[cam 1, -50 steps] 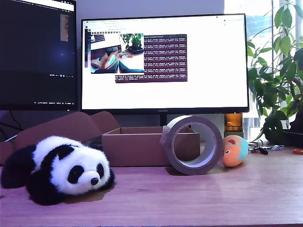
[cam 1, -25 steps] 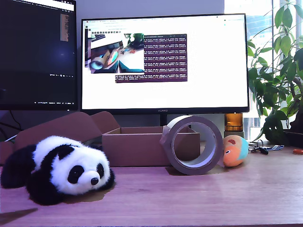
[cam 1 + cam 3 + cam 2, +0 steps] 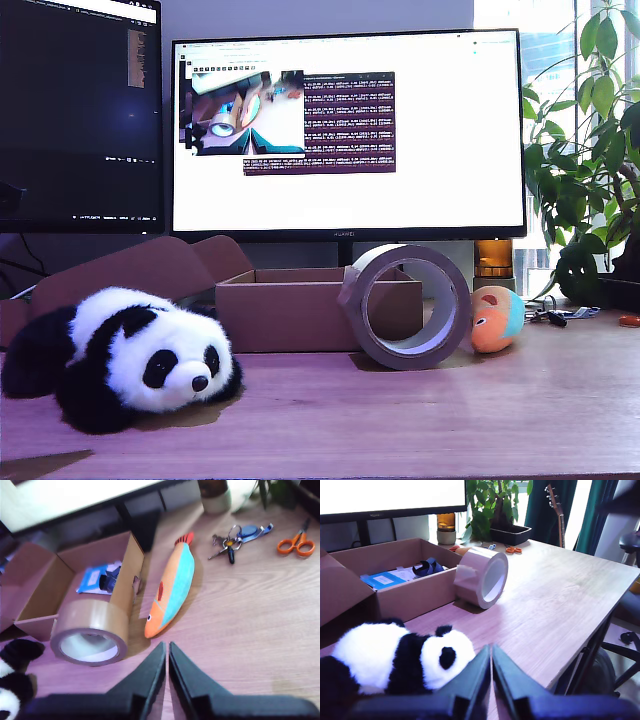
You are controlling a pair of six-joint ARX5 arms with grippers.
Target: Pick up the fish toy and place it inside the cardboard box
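Note:
The fish toy [image 3: 497,318], orange with a teal band, lies on the desk at the exterior view's right, beside the tape roll [image 3: 407,306]. From above, the fish toy [image 3: 170,587] shows long and flat between the cardboard box [image 3: 127,575] and some keys. The open cardboard box [image 3: 290,310] stands behind the roll, with blue items inside [image 3: 385,579]. My second gripper [image 3: 166,646] is shut and empty, above the desk just short of the fish's head. My first gripper [image 3: 491,650] is shut and empty, over the panda plush [image 3: 400,655]. Neither gripper shows in the exterior view.
The panda plush [image 3: 125,358] lies at the exterior view's left front. The tape roll [image 3: 90,632] stands on edge against the box. Keys [image 3: 235,540] and orange scissors [image 3: 296,544] lie beyond the fish. Monitors [image 3: 345,130] and a plant [image 3: 590,150] line the back. The desk edge [image 3: 580,650] drops off.
Nothing on the desk has moved. A shadow has appeared on the desk at the exterior view's lower left, and the camera picture on the monitor has shifted.

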